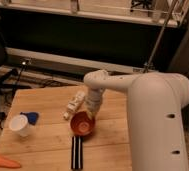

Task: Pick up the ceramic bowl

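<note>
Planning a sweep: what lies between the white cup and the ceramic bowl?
Camera view: blue item and bare wood between white cup and ceramic bowl; gripper at bowl's rim.

White cup (pixel 20 125), blue item (pixel 31 117), carrot (pixel 6 161), black bar (pixel 77 152), wooden table (pixel 43 145)

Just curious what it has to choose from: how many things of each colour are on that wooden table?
Orange: 2, glossy terracotta ceramic bowl under the gripper; carrot-like object
White: 2, white cup; pale bottle
Blue: 1, flat blue piece
Black: 1, black striped bar
Total: 6
</note>
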Tool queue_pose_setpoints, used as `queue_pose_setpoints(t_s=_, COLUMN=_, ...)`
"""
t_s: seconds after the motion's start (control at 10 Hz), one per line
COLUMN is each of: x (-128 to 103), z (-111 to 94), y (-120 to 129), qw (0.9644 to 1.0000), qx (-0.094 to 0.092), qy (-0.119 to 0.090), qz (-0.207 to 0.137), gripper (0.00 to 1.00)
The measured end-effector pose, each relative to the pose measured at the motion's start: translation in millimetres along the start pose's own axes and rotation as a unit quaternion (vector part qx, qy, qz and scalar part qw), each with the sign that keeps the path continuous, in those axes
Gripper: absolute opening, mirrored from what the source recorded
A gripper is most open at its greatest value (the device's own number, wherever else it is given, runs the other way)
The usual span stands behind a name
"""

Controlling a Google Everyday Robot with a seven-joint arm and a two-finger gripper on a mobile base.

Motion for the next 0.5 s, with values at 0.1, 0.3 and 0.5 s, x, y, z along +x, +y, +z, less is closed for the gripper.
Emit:
queue_pose_setpoints(t_s=0.1, x=-12, z=-17, y=2, qw=0.9996, qx=0.006, qy=-0.024, qz=-0.011, gripper=0.04)
queue_pose_setpoints(t_s=0.3, x=-30, z=-76, y=8, qw=0.9946, qx=0.006, qy=-0.101, qz=-0.024, gripper=0.00)
queue_pose_setpoints(t_s=0.5, x=-32, z=-97, y=7, qw=0.9915, qx=0.006, qy=-0.127, qz=-0.026, gripper=0.00)
